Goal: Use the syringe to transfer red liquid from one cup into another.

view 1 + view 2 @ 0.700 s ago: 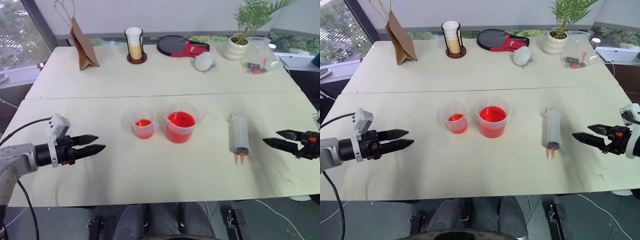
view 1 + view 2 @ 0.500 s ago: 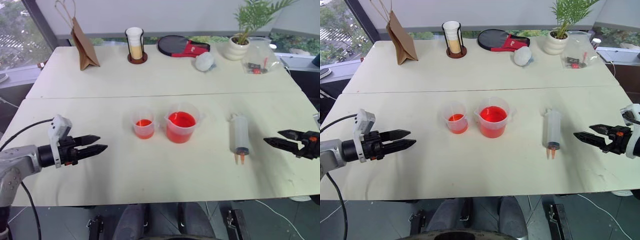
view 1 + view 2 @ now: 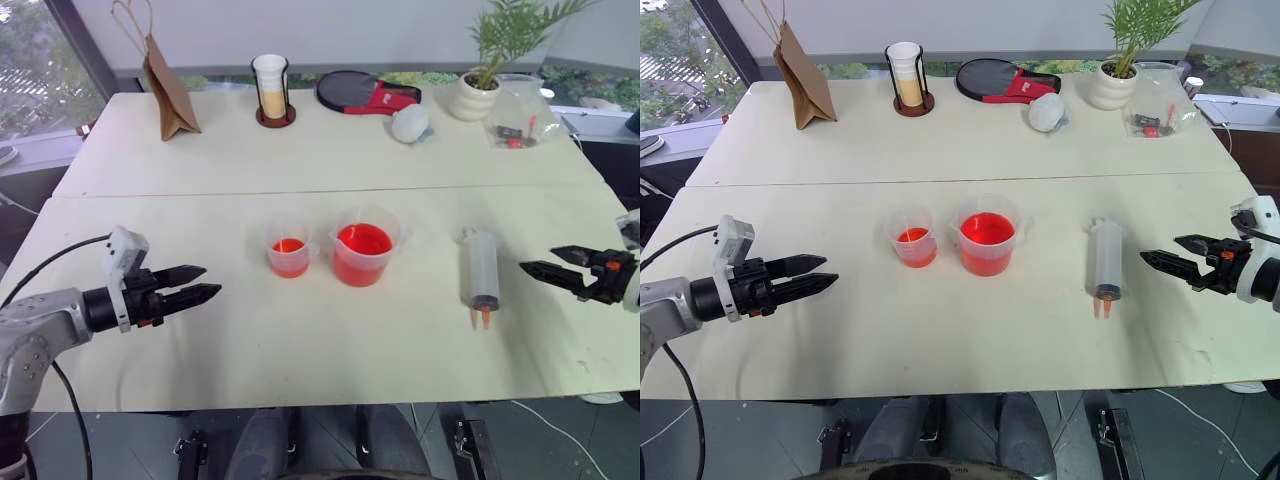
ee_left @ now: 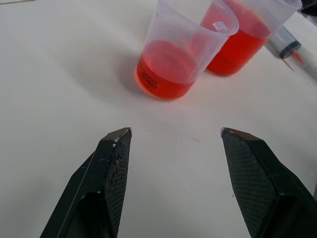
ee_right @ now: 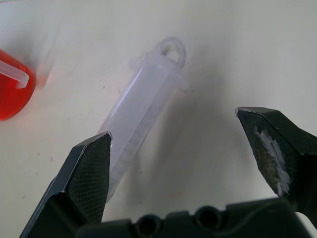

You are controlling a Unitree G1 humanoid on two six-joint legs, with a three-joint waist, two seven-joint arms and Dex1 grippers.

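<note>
While the syringe [image 3: 1104,262] lies flat at centre right of the table [image 3: 970,140], the right gripper [image 3: 1164,258] is held wide open just beside it, untouching. At lower left, the left gripper [image 3: 812,275] is seen parted and empty, well apart from the smaller cup [image 3: 911,236].

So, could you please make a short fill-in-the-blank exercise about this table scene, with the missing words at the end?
1. The syringe lies flat on the table, nearest the ____ gripper.
2. The liquid in both cups is ____.
3. The small cup stands beside the big beaker, on the robot's ____ of it.
4. The left gripper holds ____.

Missing words: right; red; left; nothing
</note>
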